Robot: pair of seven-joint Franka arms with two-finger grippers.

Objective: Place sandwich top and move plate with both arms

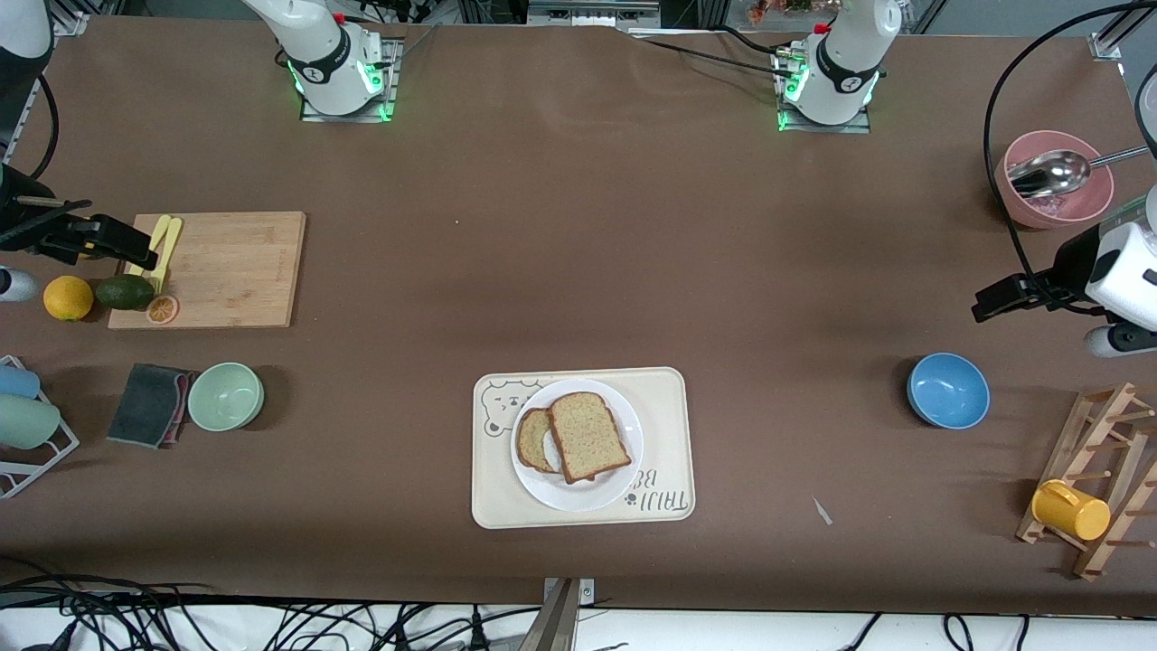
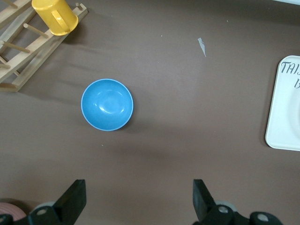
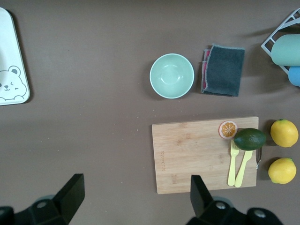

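Judging from the layout, the sandwich top (image 1: 587,436) already lies across the lower slice (image 1: 533,440) on the plate (image 1: 578,493), so a two-arm lift off the tray (image 1: 664,389) is called for. Left gripper (image 2: 138,201) and right gripper (image 3: 133,197) are held wide, empty, well apart from it. No egg can be made out.

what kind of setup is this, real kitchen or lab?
Most likely a robotics lab bench dressed as a kitchen. Two white jointed robot arms are bolted to a brown-covered table, loose cables hang at its edge, and props like a wooden cutting board and round blue bowl are spread out.
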